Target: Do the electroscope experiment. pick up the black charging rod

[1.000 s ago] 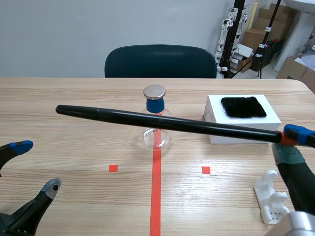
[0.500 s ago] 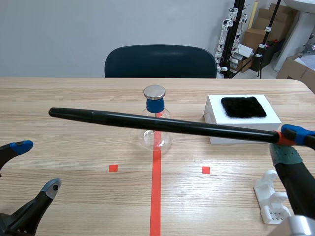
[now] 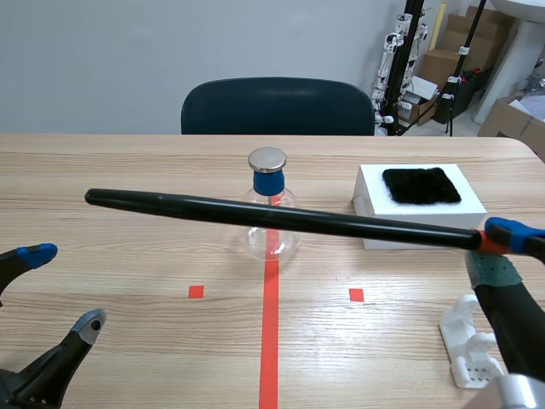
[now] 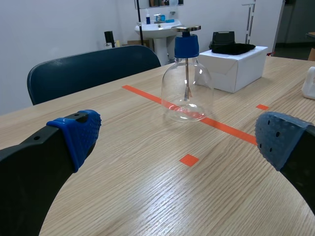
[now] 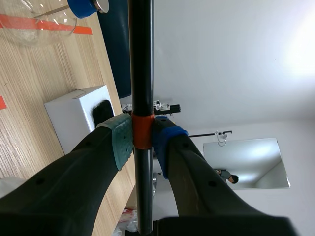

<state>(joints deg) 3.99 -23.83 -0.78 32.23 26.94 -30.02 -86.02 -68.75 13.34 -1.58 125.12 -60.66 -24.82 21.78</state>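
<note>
The long black charging rod (image 3: 281, 219) hangs above the table, reaching from the right edge across to the left in front of the glass electroscope flask (image 3: 271, 223). My right gripper (image 3: 496, 247) is shut on its orange-banded end. In the right wrist view the rod (image 5: 141, 59) runs straight out between the pads, gripped at the orange band. My left gripper (image 3: 58, 290) stands open low at the left, with nothing between its fingers. The left wrist view has the flask (image 4: 187, 83), with its blue collar and metal disc, ahead of that gripper (image 4: 177, 137).
A white box (image 3: 415, 208) with a black fur pad (image 3: 421, 185) on top stands right of the flask. A white plastic rod stand (image 3: 470, 345) sits at the front right. A dark chair (image 3: 277, 106) is behind the table.
The rod's far tip has swung slightly left and down, and my right gripper has hardly moved. The left arm has not moved.
</note>
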